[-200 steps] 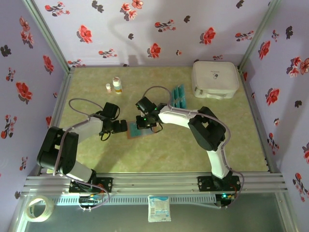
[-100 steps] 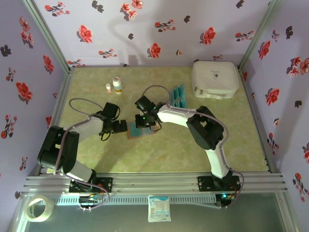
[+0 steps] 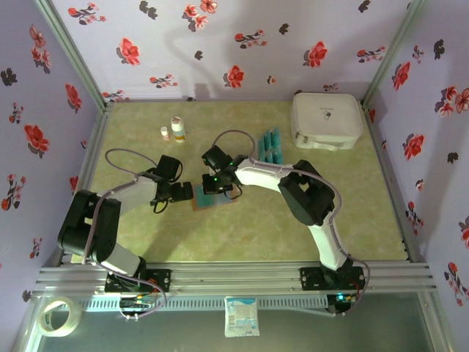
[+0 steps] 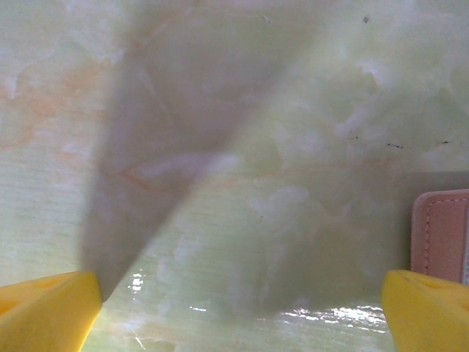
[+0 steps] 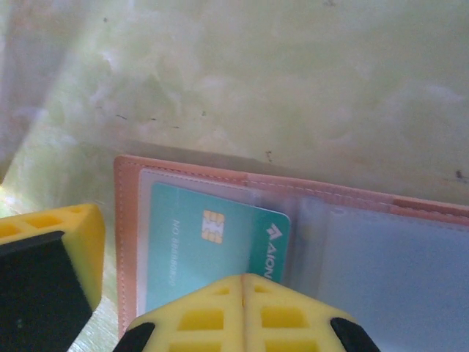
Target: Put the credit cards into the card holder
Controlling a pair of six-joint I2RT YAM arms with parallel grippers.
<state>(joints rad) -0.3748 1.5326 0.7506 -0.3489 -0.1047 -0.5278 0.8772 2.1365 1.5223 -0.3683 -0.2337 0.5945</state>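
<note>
Right hand (image 5: pixel 244 293) clenched, tips over credit card (image 5: pixel 212 246) in card holder (image 5: pixel 396 257) pocket. Left hand (image 4: pixel 234 315) released, just beside card holder edge.

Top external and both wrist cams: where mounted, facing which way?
Top external: above and behind the bases, looking down on the green marbled table; both arms show.
Left wrist: on the left arm, faces down at bare table; left gripper open, yellow fingertips in the bottom corners.
Right wrist: on the right arm, faces down at the open reddish-brown leather card holder, teal-blue credit card at its left pocket; right gripper shut.
Shared: both wrist views catch the card holder.
</note>
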